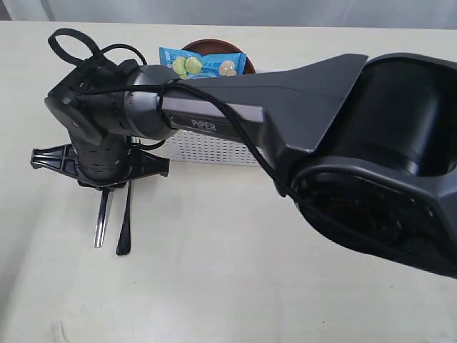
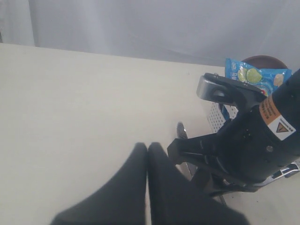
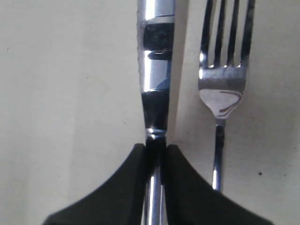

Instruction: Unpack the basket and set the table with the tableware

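Observation:
My right gripper (image 3: 156,150) is shut on the handle of the steel knife (image 3: 154,70), just below the blade. The steel fork (image 3: 225,89) lies on the table (image 3: 70,93) right beside it, tines pointing the same way as the blade. From the exterior view the right arm reaches across to the left, its gripper (image 1: 107,187) pointing down over the knife (image 1: 101,225) and fork (image 1: 125,229). The white basket (image 1: 214,150) stands just behind the arm, mostly hidden. My left gripper (image 2: 147,149) is shut and empty above bare table.
A blue chip bag (image 1: 203,63) lies on a dark brown plate (image 1: 214,44) at the basket's far end. The left wrist view shows the right arm's wrist (image 2: 243,140) close by, with the bag (image 2: 255,77) behind it.

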Tool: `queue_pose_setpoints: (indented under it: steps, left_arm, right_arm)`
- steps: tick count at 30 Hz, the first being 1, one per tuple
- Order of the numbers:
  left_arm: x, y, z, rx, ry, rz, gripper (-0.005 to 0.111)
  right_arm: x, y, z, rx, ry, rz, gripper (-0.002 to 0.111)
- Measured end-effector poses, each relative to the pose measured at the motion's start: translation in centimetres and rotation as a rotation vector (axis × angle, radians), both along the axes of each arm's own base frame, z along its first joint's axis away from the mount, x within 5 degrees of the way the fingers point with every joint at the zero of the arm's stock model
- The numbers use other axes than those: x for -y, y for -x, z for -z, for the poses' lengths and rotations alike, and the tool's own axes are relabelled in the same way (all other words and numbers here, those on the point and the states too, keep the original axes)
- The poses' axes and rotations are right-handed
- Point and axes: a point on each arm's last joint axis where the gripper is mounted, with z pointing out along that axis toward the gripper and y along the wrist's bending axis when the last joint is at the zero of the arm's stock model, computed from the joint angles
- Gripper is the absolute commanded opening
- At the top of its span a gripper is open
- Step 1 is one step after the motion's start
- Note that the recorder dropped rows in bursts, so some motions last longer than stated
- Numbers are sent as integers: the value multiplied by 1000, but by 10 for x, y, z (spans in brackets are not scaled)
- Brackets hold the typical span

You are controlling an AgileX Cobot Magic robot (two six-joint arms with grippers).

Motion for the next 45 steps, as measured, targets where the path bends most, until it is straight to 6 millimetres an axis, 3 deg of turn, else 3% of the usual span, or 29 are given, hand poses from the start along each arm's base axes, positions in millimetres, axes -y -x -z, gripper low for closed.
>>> queue_pose_setpoints:
  steps: [9,17,34,39,45]
  left_arm:
    - [0,0,0,0,0,0,0]
    - [0,0,0,0,0,0,0]
    - [0,0,0,0,0,0,0]
    - [0,0,0,0,0,0,0]
    - [0,0,0,0,0,0,0]
  right_arm:
    - [0,0,0,0,0,0,0]
    - [0,0,0,0,0,0,34]
    - [-1,1,-2,-6,-9,-7,34]
    - [-1,2,-30,30,-65,-71,34]
    - [8,8,-97,165,-128,-257,34]
